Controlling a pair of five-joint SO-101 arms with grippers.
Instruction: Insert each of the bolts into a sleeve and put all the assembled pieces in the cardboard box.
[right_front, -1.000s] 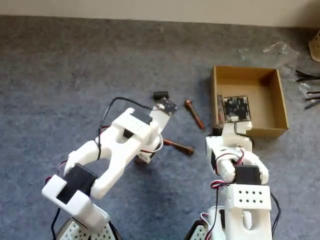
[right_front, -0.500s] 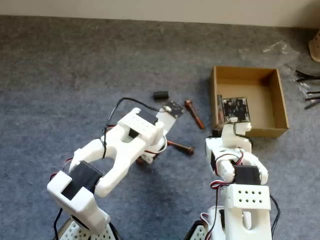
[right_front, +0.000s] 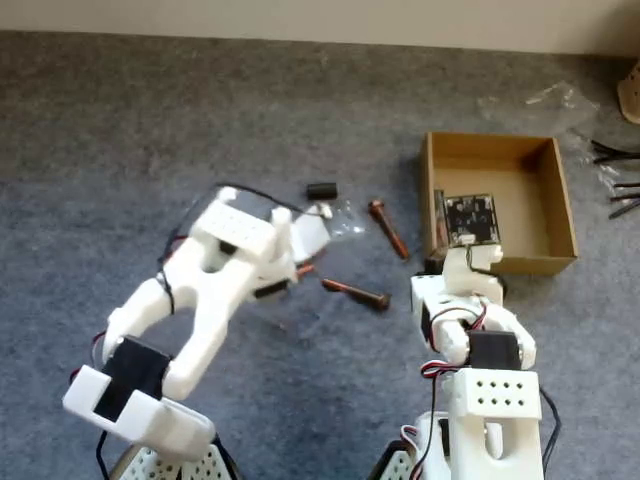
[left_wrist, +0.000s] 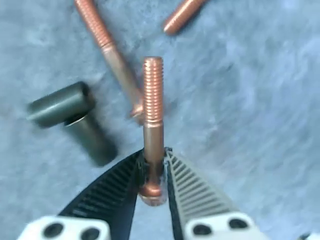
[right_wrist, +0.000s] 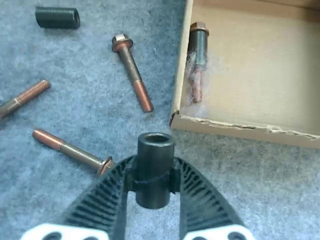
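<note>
Two hands loaded: left hand (left_wrist: 152, 156) clamped tight on a bolt (left_wrist: 153, 95) near its head, threads pointing fwd, and right hand (right_wrist: 154, 169) clamped on a sleeve (right_wrist: 155, 147), bore exposed, just beside the cardboard box (right_wrist: 240, 129); risk: bolt pivots in that short grip, so misses bore w/ any misalignment.

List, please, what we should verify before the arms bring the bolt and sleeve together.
1. Left gripper shut on bolt near its head, threads free: ok.
2. Right gripper shut on sleeve, bore open: ok.
3. Bolt lined up with the bore: not ok, the grippers are well apart in the high view.
4. Room in cardboard box: ok, one assembled piece lies by its wall.
5. Sleeves for the three loose bolts: ok; three loose sleeves are in sight.
</note>
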